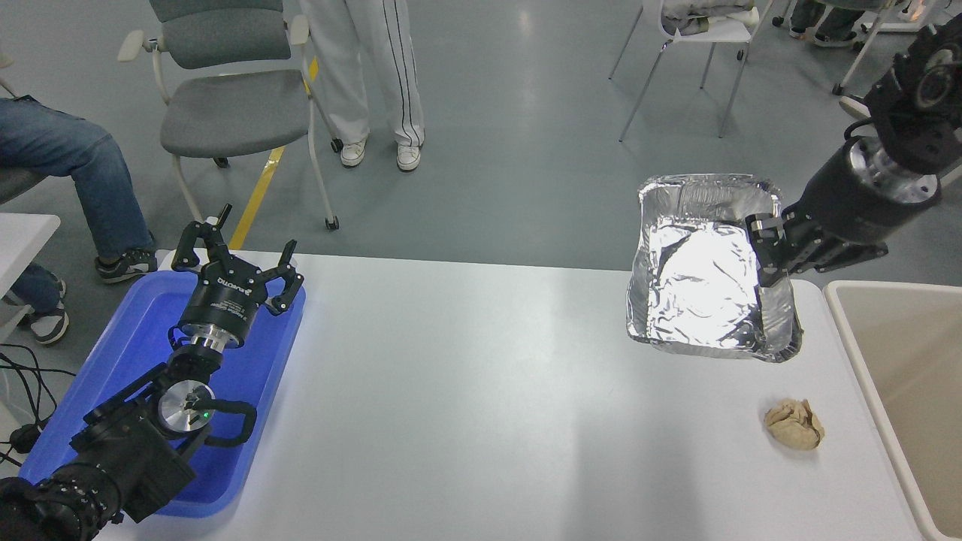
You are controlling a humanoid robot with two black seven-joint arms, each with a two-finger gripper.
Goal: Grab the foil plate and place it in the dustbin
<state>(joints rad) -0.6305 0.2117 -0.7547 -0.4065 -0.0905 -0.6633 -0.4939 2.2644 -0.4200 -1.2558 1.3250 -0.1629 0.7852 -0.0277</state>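
Tan crumpled paper ball (794, 424) lies nearest on the white table (466, 406), just left of the dustbin (902, 391), and it has no part in the job. Beige and smooth-walled, the dustbin stands at the table's right edge, and the part of its inside that shows holds nothing, so the drop is not yet made. Up and to the left of the dustbin's far corner hangs the foil plate (703, 282), clear of the tabletop and tilted with its wrinkled bottom facing the camera. The right gripper (770, 252) is clamped on the plate's right wall, one finger inside the tray and the rest outside. Judged from this, the pick is done and the lift is done; what is left is the carry to the right over the dustbin's rim, then the release. The plate hangs from one thin wall only, so it may flex or swing on the way across. Far to the left of the dustbin, the left gripper (234, 259) is parked over the blue tray (135, 346) with its fingers spread and holding nothing. Beyond the table, well behind the dustbin, are chairs and people's legs on the grey floor
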